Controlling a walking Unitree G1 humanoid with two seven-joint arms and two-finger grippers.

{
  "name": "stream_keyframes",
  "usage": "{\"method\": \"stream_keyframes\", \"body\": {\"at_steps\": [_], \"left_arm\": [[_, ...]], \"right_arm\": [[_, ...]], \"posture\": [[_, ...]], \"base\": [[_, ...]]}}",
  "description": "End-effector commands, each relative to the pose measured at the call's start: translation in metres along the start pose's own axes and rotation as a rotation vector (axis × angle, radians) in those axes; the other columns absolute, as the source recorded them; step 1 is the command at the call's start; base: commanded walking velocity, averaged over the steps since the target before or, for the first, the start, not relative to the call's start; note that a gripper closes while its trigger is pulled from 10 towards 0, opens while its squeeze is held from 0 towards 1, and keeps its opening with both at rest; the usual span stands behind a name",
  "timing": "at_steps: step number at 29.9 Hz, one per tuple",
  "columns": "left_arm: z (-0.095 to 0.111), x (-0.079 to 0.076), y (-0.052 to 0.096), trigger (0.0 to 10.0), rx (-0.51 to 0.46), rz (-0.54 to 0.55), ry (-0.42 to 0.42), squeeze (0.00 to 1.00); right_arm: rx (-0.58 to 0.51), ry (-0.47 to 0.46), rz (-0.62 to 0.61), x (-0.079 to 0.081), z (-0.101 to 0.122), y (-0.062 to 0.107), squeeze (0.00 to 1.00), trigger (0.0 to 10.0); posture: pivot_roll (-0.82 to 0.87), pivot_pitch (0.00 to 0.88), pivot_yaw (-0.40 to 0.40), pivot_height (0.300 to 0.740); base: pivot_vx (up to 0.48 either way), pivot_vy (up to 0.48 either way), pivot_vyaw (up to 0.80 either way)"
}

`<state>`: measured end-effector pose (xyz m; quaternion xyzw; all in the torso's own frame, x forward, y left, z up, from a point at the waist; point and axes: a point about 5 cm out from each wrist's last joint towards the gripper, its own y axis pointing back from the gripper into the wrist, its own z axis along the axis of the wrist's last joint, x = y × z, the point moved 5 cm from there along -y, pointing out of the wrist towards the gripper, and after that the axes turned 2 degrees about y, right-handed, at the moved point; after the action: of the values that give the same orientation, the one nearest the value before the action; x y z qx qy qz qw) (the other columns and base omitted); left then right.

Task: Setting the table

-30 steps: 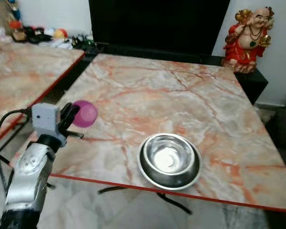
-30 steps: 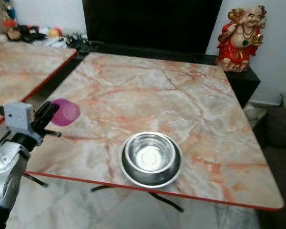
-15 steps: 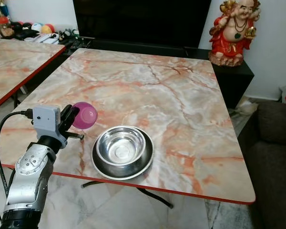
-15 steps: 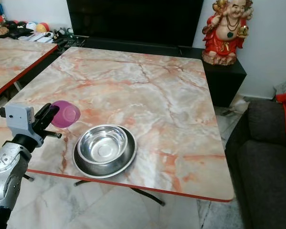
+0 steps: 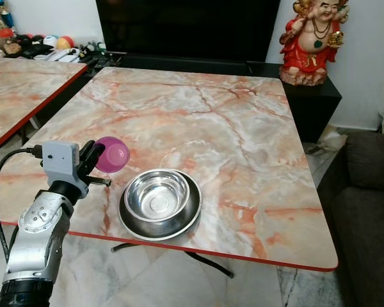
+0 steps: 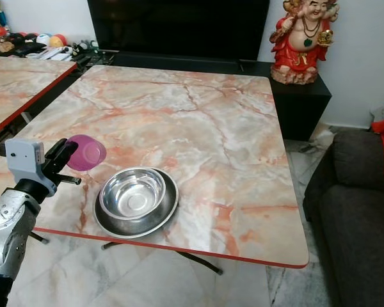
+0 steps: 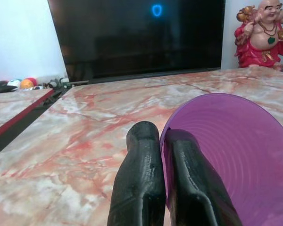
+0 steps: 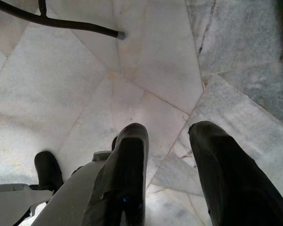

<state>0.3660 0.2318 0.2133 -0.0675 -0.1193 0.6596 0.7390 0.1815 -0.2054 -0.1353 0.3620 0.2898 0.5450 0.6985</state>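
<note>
A purple plastic cup [image 5: 112, 154] hangs tipped on its side above the near left part of the marble table [image 5: 198, 121], with my left gripper [image 5: 94, 157] shut on its rim. In the left wrist view the two black fingers [image 7: 141, 188] pinch the cup's wall [image 7: 226, 155]. Just right of the cup, a steel bowl [image 5: 159, 202] rests on the table near its front edge. My right gripper [image 8: 167, 141] hangs open over the floor tiles, holding nothing.
A red and gold figurine [image 5: 310, 39] stands on a black cabinet behind the table, beside a dark television [image 5: 185, 29]. A second marble table [image 5: 19, 89] lies to the left. A dark sofa [image 5: 371, 211] is at the right.
The camera has swung to the right, so the table and bowl sit further left in view. The left gripper still holds the cup in the same pose.
</note>
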Motion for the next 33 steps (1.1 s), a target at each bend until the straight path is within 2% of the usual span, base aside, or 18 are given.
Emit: {"method": "stream_keyframes", "body": {"at_steps": [1,26,27,29,33], "left_arm": [[0.0064,0.0027,-0.0004,10.0,-0.019,0.000,0.003,0.00],[0.0108,0.0034,-0.0026,10.0,-0.029,0.003,-0.002,0.00],[0.0145,0.0053,-0.0030,10.0,-0.048,0.015,0.039,0.00],[0.0157,0.0066,-0.0033,10.0,-0.053,0.019,0.060,0.00],[0.0154,0.0116,-0.0063,10.0,-0.011,-0.007,0.095,0.00]], "right_arm": [[0.026,-0.006,0.000,-0.0002,-0.0076,0.0011,0.00,10.0],[0.025,-0.001,0.003,-0.0001,-0.0069,0.0010,0.00,10.0],[0.023,0.008,0.006,-0.0001,-0.0066,0.0010,0.00,10.0],[0.023,0.010,0.006,-0.0001,-0.0065,0.0010,0.00,10.0],[0.023,0.006,0.005,-0.0001,-0.0065,0.0009,0.00,10.0]], "posture": [[0.02,0.094,-0.003,0.740],[0.02,0.100,-0.004,0.740],[0.02,0.101,-0.004,0.740],[0.02,0.101,-0.004,0.740],[0.02,0.101,-0.003,0.740]], "base": [[0.000,0.000,0.00],[0.306,0.000,0.00],[0.000,0.000,0.00],[0.000,0.000,0.00],[0.000,0.000,0.00]]}}
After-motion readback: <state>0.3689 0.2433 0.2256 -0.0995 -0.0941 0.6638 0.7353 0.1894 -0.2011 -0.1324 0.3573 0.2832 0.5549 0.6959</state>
